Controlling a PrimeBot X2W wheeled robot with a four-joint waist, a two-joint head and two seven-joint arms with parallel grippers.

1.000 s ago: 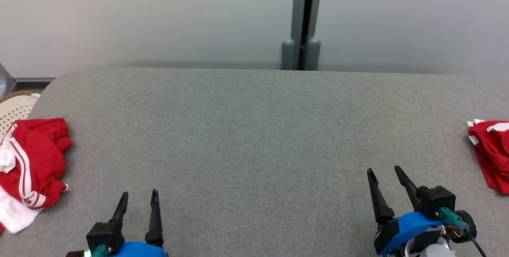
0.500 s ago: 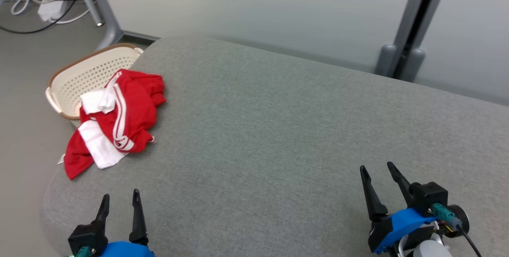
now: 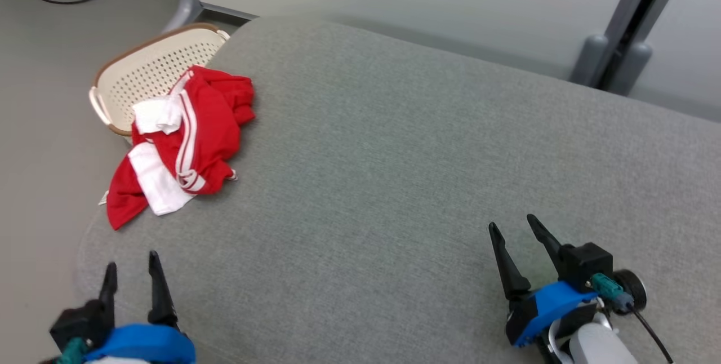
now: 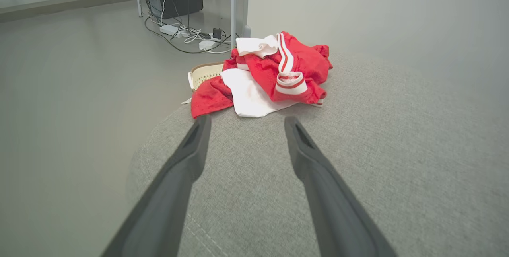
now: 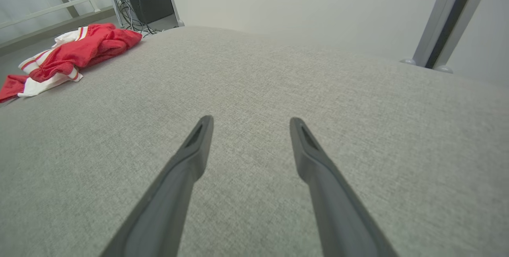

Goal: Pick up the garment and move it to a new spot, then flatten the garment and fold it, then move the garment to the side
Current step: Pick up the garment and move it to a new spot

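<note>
Red and white garment (image 3: 183,144) lies crumpled at the edge of the grey padded surface (image 3: 394,155), just ahead of my left gripper (image 3: 131,261), well apart from my right gripper (image 3: 513,222). Both grippers are released and empty.

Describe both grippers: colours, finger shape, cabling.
The left gripper and right gripper match: two long black fingers tapering to points, black base block, blue housing. Each carries a teal connector; the right one's feeds a black cable. The right forearm is pale grey.
</note>
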